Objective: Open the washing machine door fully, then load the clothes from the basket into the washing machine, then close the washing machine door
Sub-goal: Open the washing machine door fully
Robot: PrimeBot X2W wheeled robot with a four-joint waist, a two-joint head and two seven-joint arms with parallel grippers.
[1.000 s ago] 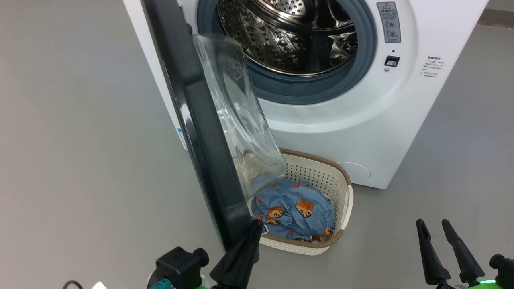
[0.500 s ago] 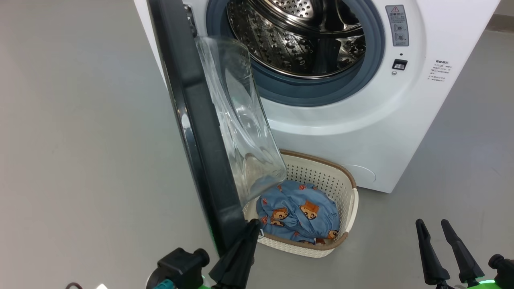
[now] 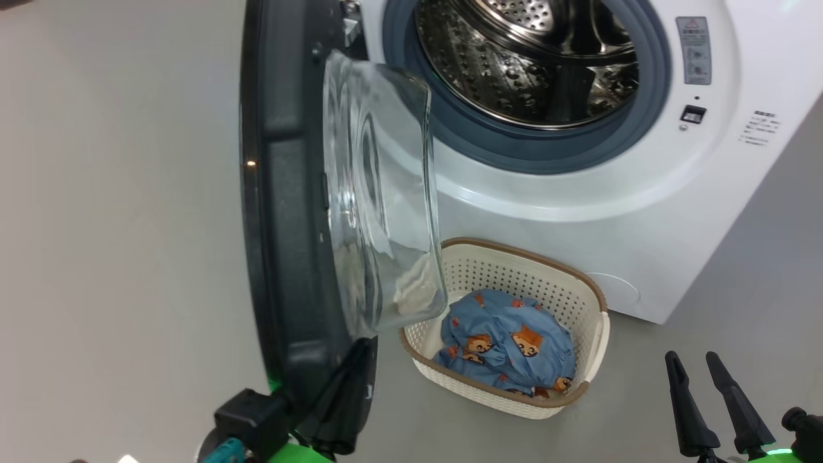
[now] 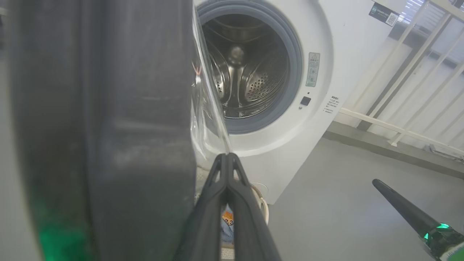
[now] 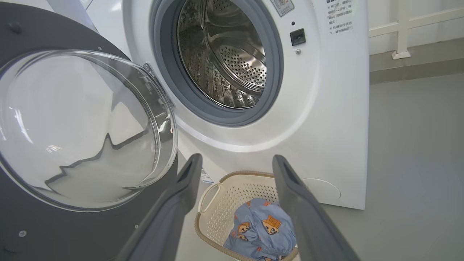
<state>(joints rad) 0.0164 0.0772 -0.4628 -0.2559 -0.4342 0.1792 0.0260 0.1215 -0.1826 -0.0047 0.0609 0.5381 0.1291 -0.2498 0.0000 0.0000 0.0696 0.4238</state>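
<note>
While the door hangs swung out from the front, count: one washing machine [image 3: 643, 244], one washing machine door [image 3: 283, 257], one basket [image 3: 508, 399], one bundle of clothes [image 3: 514, 341], two grippers.
Door, facing: seen nearly edge-on from the head; its glass bowl [image 3: 379, 193] bulges toward the robot's right, over the basket side.
Door, axis: the round disc stands upright, and its plane runs from the hinge on the machine's left side out toward the robot.
Door, place: between the bare grey floor [image 3: 128, 257] on the left and the basket on the right, with its lower rim just above the left gripper.
Drum: one perforated steel drum [image 3: 533, 64], ringed by a grey gasket [image 3: 488, 138], with its mouth uncovered and facing the robot.
Basket: on the floor, just in front of the machine's base, with its open top facing up and one side handle showing on the right.
Clothes: bunched inside the basket, below its rim.
Left gripper [image 4: 226, 159]: the fingertips are pressed together with nothing between them. The fingers [image 3: 344, 392] rise just beside the door's dark inner rim, at the edge of the glass.
Right gripper [image 3: 692, 360]: the fingers are spread apart and empty. It hangs low at the robot's right, well apart from the basket and door.
</note>
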